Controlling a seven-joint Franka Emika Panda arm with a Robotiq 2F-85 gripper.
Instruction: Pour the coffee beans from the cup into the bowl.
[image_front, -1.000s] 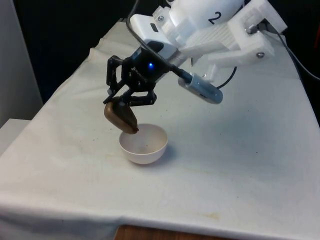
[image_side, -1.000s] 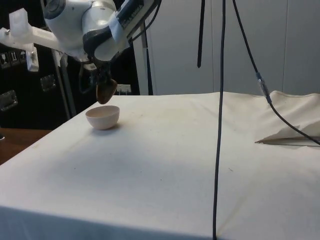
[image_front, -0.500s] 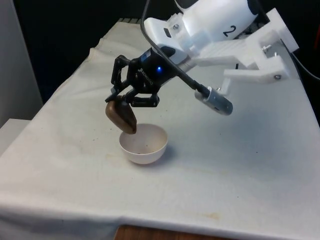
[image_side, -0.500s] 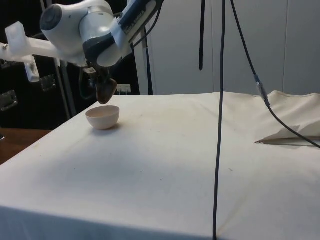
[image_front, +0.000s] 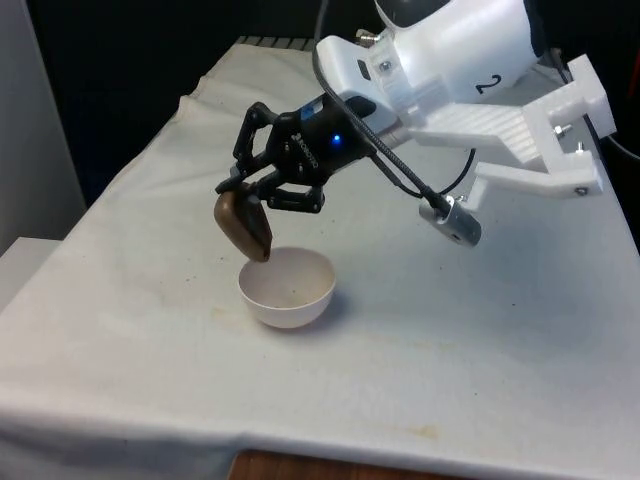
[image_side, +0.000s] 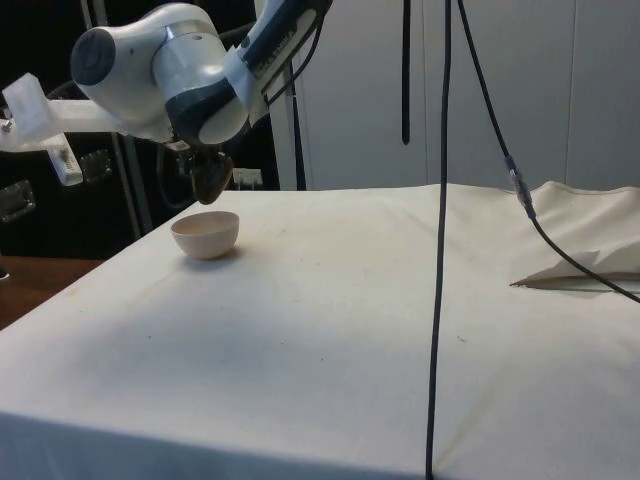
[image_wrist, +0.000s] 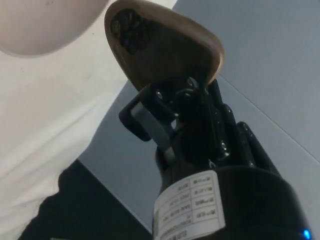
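Tool (image_front: 262, 192) clamped on the brown cup (image_front: 245, 224), fingers pinching its rim/wall, cup tipped on its side. White bowl (image_front: 287, 288) sits on the table (image_front: 480, 330) directly below the tool, just under the cup's lip, not touching it. In the side view the cup (image_side: 211, 180) hangs a little above the bowl (image_side: 206, 234). Wrist view: coffee beans (image_wrist: 131, 31) clumped deep inside the cup (image_wrist: 165, 47), not falling; bowl (image_wrist: 45, 25) edge just past the cup mouth. Looks like mid-pour, a few specks in the bowl at most, can't tell if they're beans. To do it well: keep the lip over the bowl's middle, not its near rim, since the mouth sits toward the bowl's edge on the tool side. Tip further, slowly, so the clump slides rather than drops and bounces out. Keep low over the bowl. Hold the clamp firm; the smooth wall could slip when inverted. A small shake may free stuck beans.
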